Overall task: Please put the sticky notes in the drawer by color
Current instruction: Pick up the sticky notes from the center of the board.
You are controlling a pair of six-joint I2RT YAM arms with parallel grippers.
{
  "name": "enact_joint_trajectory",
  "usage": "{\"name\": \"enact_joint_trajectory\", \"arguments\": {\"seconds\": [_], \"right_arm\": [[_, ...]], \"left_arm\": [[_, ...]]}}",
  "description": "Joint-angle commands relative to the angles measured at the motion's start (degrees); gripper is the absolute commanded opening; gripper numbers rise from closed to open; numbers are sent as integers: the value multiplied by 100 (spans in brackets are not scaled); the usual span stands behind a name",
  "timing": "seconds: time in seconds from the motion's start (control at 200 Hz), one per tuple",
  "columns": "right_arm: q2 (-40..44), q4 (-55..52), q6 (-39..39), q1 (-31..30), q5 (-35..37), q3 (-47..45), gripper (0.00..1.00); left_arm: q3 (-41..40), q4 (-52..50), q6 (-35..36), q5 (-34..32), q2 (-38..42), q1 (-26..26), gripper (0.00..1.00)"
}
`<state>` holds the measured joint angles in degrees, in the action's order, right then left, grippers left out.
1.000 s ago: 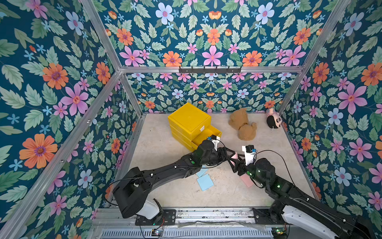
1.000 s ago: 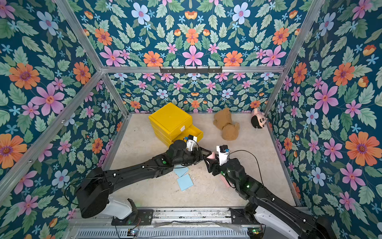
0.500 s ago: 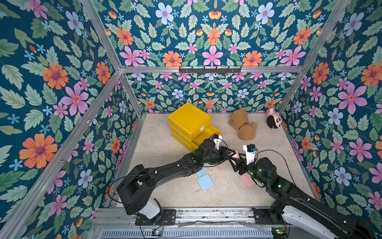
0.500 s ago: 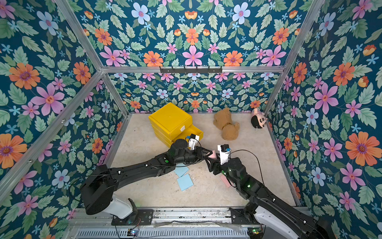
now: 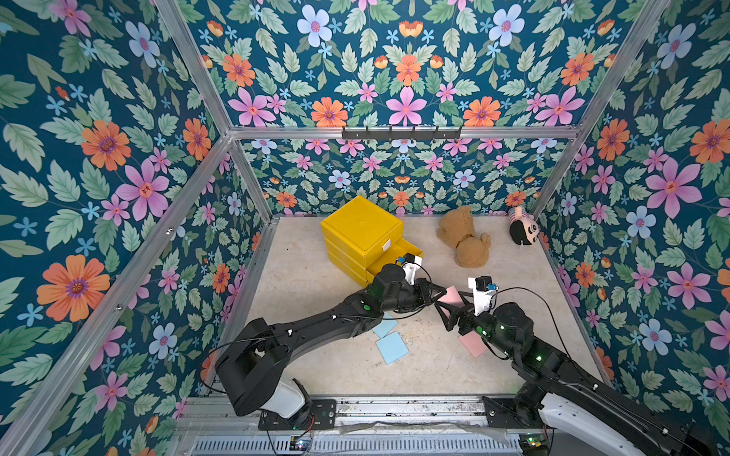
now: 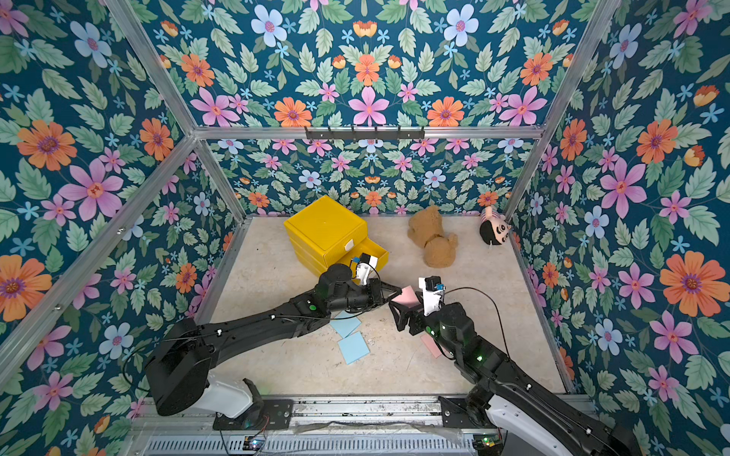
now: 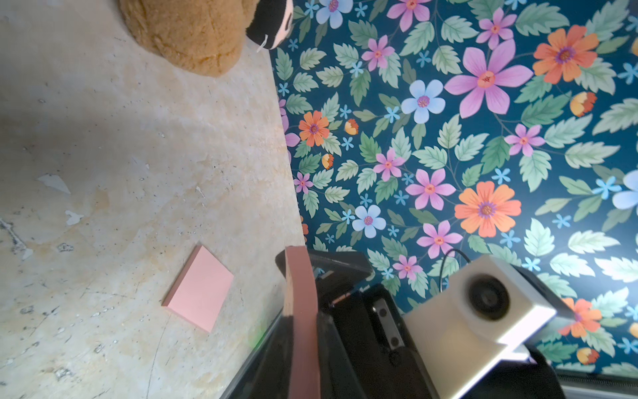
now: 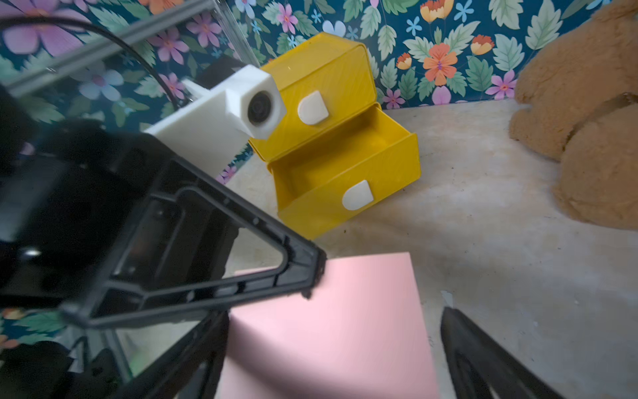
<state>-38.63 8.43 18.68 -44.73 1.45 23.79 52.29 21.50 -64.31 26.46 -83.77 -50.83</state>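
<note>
Drawer [image 5: 361,233] is sitting angled at the back left of the floor [image 5: 316,284], with its second level down standing pulled out. The teddy [image 5: 464,241] is lying to its right and a small doll [image 5: 521,231] is resting in the far right corner. The arms are meeting mid-floor, in front of that open level. The left gripper [image 5: 439,293] is clamping tight on a corner of a pink note [image 5: 453,296], holding it up off the floor. The right gripper [image 5: 450,307] is spreading its jaws wide either side of that same note, and in the right wrist view they are gripping nothing. A second pink note [image 5: 472,344] is lying flat beneath the right arm. A blue note [image 5: 385,327] and a second blue note [image 5: 392,347] are lying corner to corner by the left arm.
</note>
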Motion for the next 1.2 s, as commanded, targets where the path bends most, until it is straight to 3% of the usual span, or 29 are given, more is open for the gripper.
{"name": "enact_joint_trajectory", "arguments": {"seconds": [0.0,0.135,0.26,0.455,0.68,0.995,1.195], "right_arm": [[390,543,838,45,-204,-67,99],[901,1875,2325,576,-952,-486,99],[841,3004,3278,1144,-1939,-630,99],[275,4197,3951,1415,-2914,-547,99],[-383,5114,4264,1416,-3297,-560,94],[-676,5399,4308,1415,-3516,-516,60],[-597,4814,4076,1419,-3307,-464,29]], "left_arm": [[-102,203,681,77,329,334,2],[-276,386,1123,278,757,773,0],[-193,764,1089,1229,848,1045,0],[-12,1265,729,2070,932,1108,0],[-35,2129,89,2251,859,1059,0],[43,2225,15,2300,712,975,0],[123,1798,356,2266,735,986,4]]}}
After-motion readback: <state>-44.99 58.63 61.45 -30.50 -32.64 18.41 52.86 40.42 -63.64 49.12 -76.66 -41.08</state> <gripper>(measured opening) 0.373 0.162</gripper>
